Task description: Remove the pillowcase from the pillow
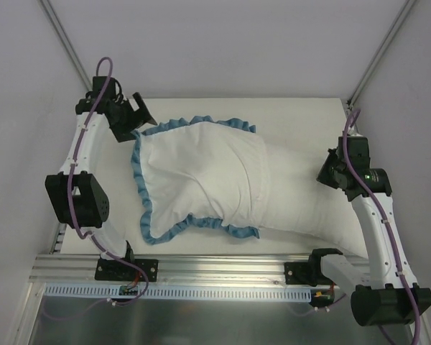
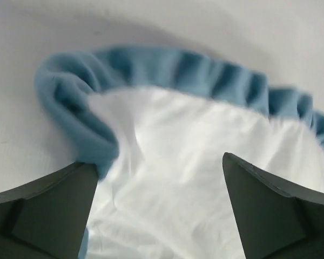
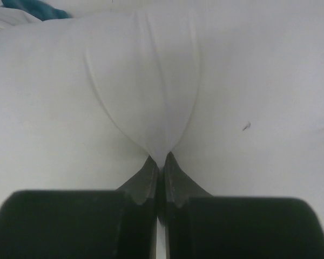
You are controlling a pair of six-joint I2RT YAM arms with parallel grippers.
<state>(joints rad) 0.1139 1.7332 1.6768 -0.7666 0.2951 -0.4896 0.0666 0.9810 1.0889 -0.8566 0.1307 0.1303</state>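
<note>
Right wrist view showed your right gripper (image 3: pixel 159 162) pinched tight on the pillow (image 3: pixel 151 97). Your left gripper (image 2: pixel 159 161) gaped wide over the pillowcase (image 2: pixel 194 162), which covered half the pillow on the counter (image 1: pixel 302 122).

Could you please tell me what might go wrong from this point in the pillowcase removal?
1. The left gripper is open over the frilled corner of the pillowcase, holding nothing; a pull now would likely drag everything together.
2. The right gripper is shut on only a thin fold of the pillow; it may slip out.
</note>
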